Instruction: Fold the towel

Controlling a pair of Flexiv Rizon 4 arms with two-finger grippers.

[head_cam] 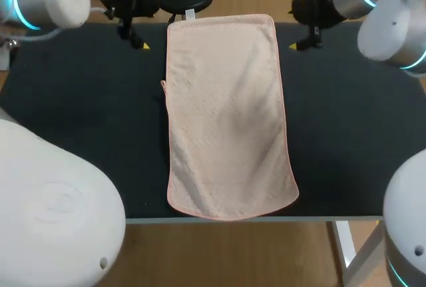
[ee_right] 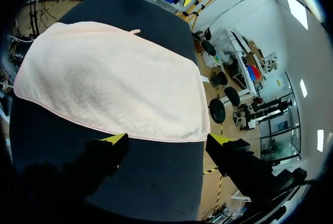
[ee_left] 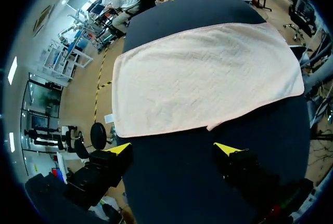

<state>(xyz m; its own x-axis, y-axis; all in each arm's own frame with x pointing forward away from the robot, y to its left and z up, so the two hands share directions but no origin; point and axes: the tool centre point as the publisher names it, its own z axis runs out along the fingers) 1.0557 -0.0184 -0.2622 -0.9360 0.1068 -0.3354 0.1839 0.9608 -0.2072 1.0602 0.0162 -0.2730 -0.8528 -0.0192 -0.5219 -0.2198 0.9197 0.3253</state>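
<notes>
My left gripper (ee_left: pixel 173 149) and right gripper (ee_right: pixel 166 140) hang open beside the flat towel (head_cam: pixel 226 114); I should pinch both far corners evenly.

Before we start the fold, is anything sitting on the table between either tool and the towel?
Nothing visible does. The towel lies flat on the dark table, and only bare surface shows between it and the open left tool and the open right tool.
</notes>
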